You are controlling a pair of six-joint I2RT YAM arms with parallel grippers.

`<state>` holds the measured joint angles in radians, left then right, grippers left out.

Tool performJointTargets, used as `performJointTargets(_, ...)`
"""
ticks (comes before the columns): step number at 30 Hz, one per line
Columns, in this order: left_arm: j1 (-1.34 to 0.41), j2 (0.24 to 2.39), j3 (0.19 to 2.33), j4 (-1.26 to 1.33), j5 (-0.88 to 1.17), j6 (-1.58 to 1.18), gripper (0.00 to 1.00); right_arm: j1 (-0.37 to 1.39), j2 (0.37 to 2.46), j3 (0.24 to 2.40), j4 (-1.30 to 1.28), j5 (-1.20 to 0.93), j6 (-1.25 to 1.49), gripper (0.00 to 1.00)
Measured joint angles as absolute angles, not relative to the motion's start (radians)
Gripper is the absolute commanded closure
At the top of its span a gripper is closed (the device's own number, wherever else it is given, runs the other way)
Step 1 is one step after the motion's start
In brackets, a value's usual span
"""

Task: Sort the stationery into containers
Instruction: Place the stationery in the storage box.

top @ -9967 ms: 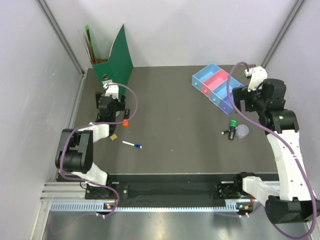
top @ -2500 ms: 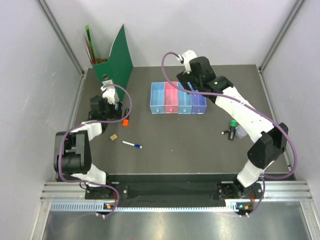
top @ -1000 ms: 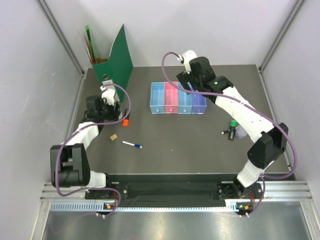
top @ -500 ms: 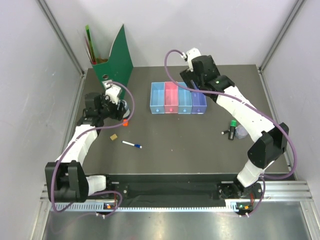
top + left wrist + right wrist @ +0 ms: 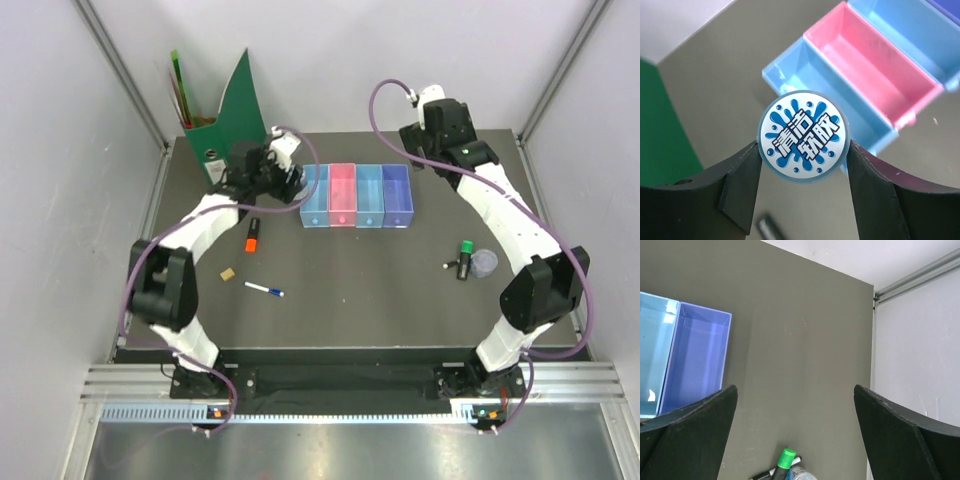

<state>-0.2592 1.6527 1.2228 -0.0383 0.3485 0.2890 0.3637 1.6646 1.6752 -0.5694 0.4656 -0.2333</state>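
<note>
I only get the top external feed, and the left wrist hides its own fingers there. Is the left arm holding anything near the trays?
Observer: Yes, the left fingers are shut on a round disc printed with blue splashes.
Operator: Over which tray?
Observer: In the left wrist view it overlaps the end of the blue tray, next to the pink tray; its height I cannot tell.
Operator: And the other arm?
Observer: The right fingers are open, nothing between them.

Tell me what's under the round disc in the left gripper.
Seen from the left wrist, the disc, pinched by the left gripper, hangs over one end of the blue tray and the dark table. The tray's visible part looks empty; the part behind the disc is covered.
</note>
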Motion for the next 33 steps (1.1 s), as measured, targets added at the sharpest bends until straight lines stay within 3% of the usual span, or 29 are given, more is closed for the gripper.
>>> performJointTargets(10,-0.317,1.958,1.549,-0.004,0.319,0.287,0.89,0.363,1.624,1.641,-0.567,0.458,-0.245,0.00)
performJointTargets(33,-0.336,2.041,1.558,0.072,0.271,0.310,0.89,0.363,1.587,1.610,-0.570,0.450,-0.232,0.01)
